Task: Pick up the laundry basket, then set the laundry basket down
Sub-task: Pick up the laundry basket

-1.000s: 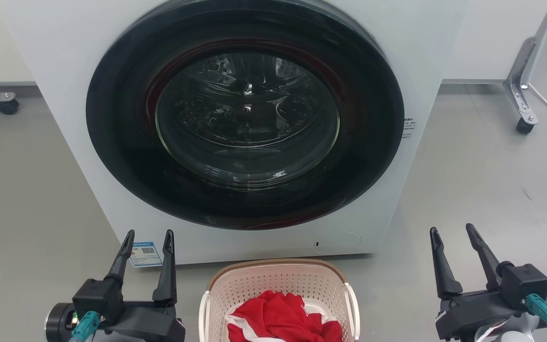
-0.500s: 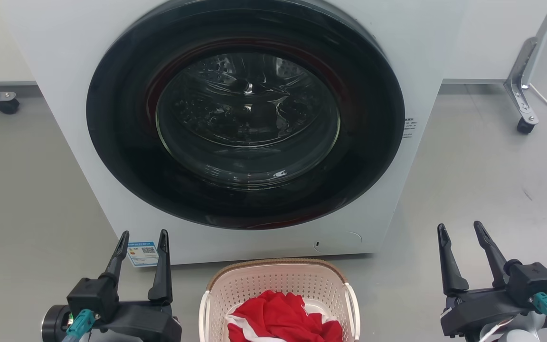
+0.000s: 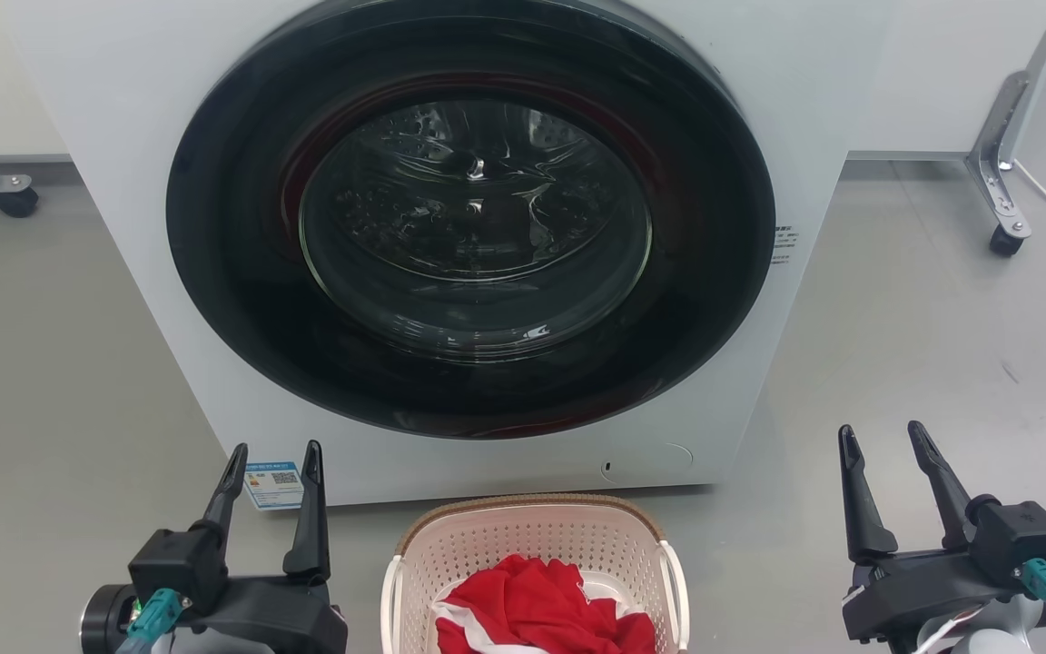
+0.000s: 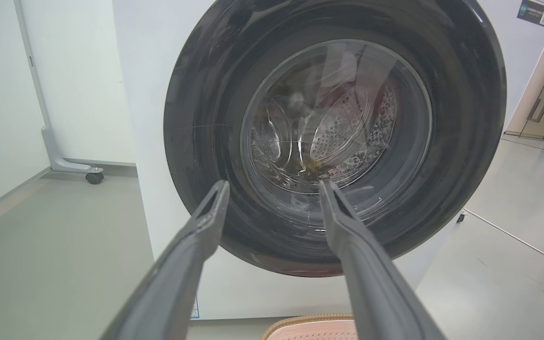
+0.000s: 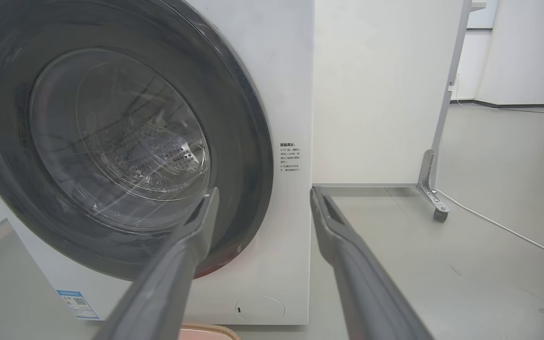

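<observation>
Grey floor [image 3: 922, 345] spreads under the whole scene. I start at my left gripper [image 3: 276, 450], low on the left: its two long dark fingers [image 3: 310, 518] stand spread apart with nothing between them, pointing toward the machine ahead. My right gripper [image 3: 880, 430] sits low on the right, its fingers [image 3: 857, 500] likewise parted and empty above bare floor. Between the two, and apart from both, the cream-white perforated plastic laundry basket with a brown woven-look rim [image 3: 530, 501] rests on the floor, a white handle on each side. A crumpled red cloth with white trim [image 3: 541, 595] lies inside it. Just beyond the basket stands a white front-loading washing machine [image 3: 105, 136], its round dark door with a glass window [image 3: 473, 218] closed. A small blue-and-white label [image 3: 275, 484] sits low near its left corner. Off to the right, a metal leg on a black caster [image 3: 995, 182] stands by the pale wall.
</observation>
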`<state>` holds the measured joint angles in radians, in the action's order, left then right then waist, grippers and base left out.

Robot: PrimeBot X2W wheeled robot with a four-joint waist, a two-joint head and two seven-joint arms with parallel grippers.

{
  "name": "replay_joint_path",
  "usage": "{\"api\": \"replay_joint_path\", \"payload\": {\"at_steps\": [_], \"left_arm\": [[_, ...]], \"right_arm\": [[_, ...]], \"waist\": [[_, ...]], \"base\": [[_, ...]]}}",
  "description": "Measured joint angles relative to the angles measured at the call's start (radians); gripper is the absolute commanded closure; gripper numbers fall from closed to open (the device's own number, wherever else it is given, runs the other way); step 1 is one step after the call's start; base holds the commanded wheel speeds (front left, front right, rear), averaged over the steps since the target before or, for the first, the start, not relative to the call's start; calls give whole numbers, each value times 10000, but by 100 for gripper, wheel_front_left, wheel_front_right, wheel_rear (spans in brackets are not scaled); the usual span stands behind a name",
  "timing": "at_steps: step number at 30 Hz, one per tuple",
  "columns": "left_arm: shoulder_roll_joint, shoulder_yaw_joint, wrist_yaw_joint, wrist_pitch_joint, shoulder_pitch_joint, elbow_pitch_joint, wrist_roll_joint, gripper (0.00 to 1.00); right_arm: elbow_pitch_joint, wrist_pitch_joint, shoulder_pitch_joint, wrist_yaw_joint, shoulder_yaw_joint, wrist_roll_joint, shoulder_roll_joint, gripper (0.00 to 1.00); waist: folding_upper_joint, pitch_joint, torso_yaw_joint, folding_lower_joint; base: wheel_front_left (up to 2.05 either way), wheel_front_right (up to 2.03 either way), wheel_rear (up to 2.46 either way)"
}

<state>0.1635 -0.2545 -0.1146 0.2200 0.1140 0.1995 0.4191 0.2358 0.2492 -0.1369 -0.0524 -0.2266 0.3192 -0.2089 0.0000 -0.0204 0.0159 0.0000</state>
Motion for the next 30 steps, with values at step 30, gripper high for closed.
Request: {"api": "replay_joint_path", "payload": {"at_steps": [30], "left_arm": [[-92,-88,-10,-251,-165,-15,-58,0]], "right_arm": [[-29,2,200,178,150,-15,236,0]], "waist": [[0,429,7,0]], "base": [[0,0,0]]}}
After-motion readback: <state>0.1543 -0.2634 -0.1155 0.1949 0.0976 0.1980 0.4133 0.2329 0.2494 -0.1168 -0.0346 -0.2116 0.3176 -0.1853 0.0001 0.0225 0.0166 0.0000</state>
